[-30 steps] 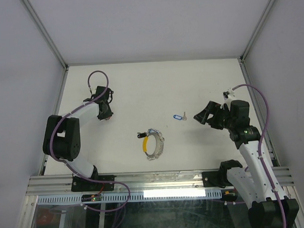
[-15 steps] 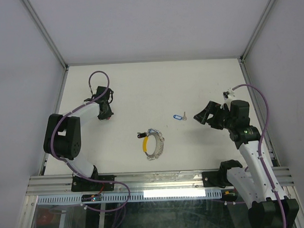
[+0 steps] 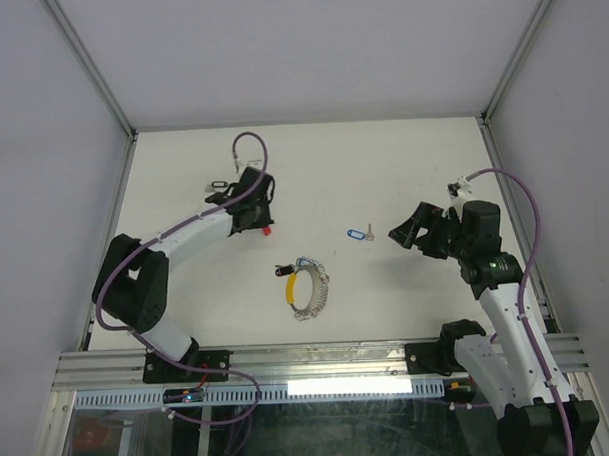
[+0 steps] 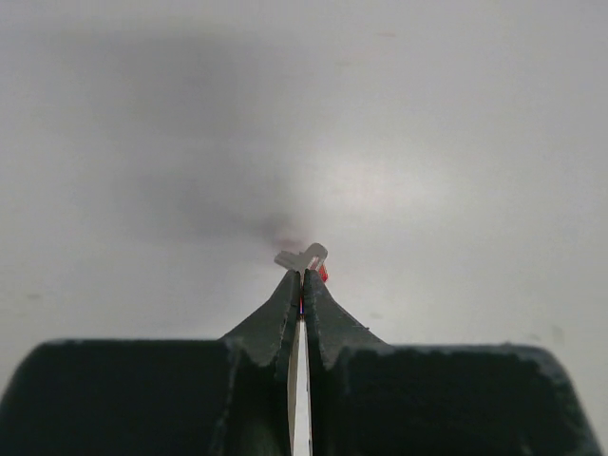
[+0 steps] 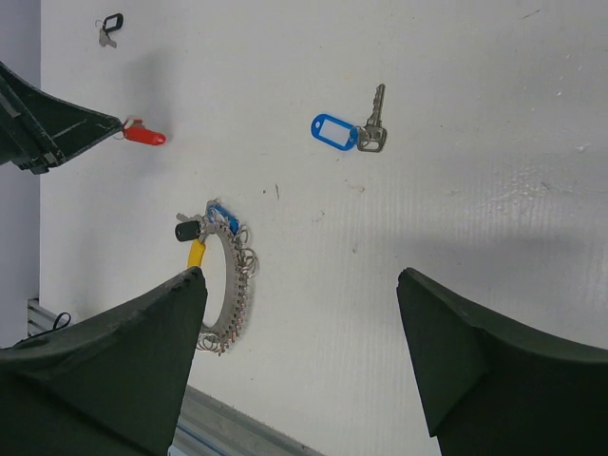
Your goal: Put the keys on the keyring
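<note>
My left gripper [image 3: 260, 222] [image 4: 304, 276] is shut on a small silvery key [image 4: 302, 256] with a red tag [image 3: 269, 230] [image 5: 143, 136], which sticks out past the fingertips. The keyring [image 3: 309, 289] [image 5: 224, 285] lies flat at the table's middle front: a yellow arc, a beaded silvery rest, and a black tag and a blue tag at its top. A key with a blue tag [image 3: 358, 232] [image 5: 337, 131] lies loose to the ring's right. Another key with a black tag [image 3: 219, 183] [image 5: 110, 25] lies behind the left arm. My right gripper [image 3: 413, 233] [image 5: 299, 280] is open and empty, just right of the blue-tagged key.
The white table [image 3: 382, 165] is walled by grey panels on three sides, with metal posts at the back corners. An aluminium rail [image 3: 309, 360] runs along the near edge. Purple cables loop off both arms.
My left gripper has closed on the red-tagged key and swung right, toward the table's middle, with it. The black-tagged key now shows behind it. The right arm has not moved.
</note>
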`<action>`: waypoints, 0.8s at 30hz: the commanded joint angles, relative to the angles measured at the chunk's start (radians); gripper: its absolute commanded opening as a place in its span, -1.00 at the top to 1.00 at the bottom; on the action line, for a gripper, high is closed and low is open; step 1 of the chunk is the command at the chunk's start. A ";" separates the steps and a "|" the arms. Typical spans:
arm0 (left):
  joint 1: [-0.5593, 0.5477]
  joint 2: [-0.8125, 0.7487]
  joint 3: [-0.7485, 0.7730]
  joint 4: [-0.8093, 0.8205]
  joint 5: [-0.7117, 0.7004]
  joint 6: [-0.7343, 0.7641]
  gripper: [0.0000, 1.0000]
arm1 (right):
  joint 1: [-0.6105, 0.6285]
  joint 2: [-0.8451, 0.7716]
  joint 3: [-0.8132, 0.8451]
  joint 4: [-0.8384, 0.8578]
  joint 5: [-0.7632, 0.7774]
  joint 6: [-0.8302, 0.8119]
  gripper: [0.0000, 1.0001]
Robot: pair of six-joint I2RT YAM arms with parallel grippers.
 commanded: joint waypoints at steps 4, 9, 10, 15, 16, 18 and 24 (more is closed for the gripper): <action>-0.304 0.131 0.224 0.138 0.105 -0.044 1.00 | -0.007 -0.025 0.017 0.022 0.012 0.004 -0.69; -0.345 0.219 0.338 0.147 0.144 0.003 0.71 | -0.006 -0.028 0.018 0.006 0.020 -0.013 -0.69; -0.339 0.216 0.342 0.147 0.132 0.013 0.58 | -0.006 -0.029 0.019 0.003 0.023 -0.018 -0.70; -0.209 0.151 0.309 0.141 0.151 0.058 0.26 | -0.007 -0.021 0.022 -0.001 0.038 -0.033 -0.70; -0.160 0.130 0.293 0.141 0.166 0.063 0.26 | -0.006 -0.017 0.024 0.000 0.037 -0.036 -0.71; -0.036 0.099 0.273 0.137 0.186 0.084 0.26 | -0.007 -0.009 0.024 0.005 0.033 -0.036 -0.71; 0.249 0.138 0.338 0.054 0.188 0.265 0.12 | -0.006 0.010 0.021 0.028 0.019 -0.031 -0.71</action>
